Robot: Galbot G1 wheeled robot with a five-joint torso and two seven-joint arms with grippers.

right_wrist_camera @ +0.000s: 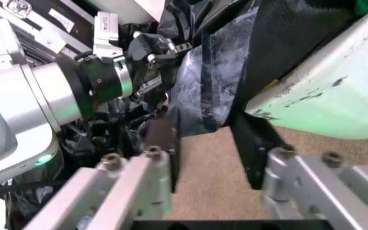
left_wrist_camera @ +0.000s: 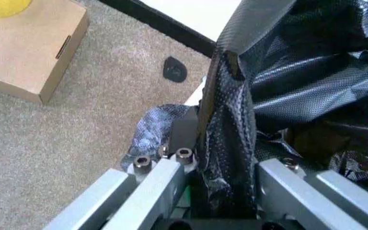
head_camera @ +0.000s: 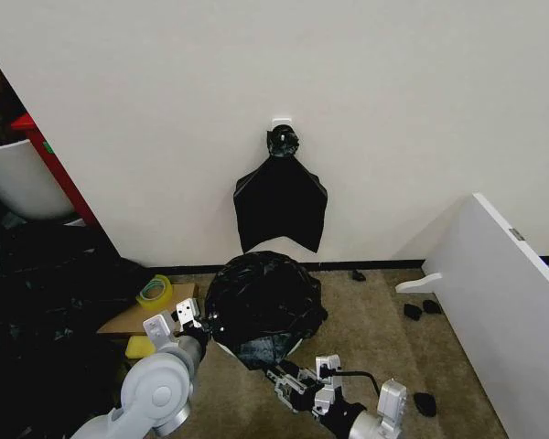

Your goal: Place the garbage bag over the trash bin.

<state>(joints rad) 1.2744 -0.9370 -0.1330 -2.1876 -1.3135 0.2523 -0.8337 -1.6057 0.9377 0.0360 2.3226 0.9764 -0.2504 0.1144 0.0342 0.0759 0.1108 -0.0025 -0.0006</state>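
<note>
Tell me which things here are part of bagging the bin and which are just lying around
Part of the job:
garbage bag, draped over the bin
trash bin, mostly covered
left gripper, shut on the bag's edge
right gripper, open beside the bag's hanging edge

Lying about:
bundle of bags hanging on the wall
cardboard box
tape roll
white board

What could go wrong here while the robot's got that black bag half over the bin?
The garbage bag covers the top of the trash bin, but its lower edge hangs loose by the right gripper, so it could slip back off. The left gripper pinches thin film that might tear if pulled hard. Pulling unevenly could also tip the bin on the carpet.
</note>
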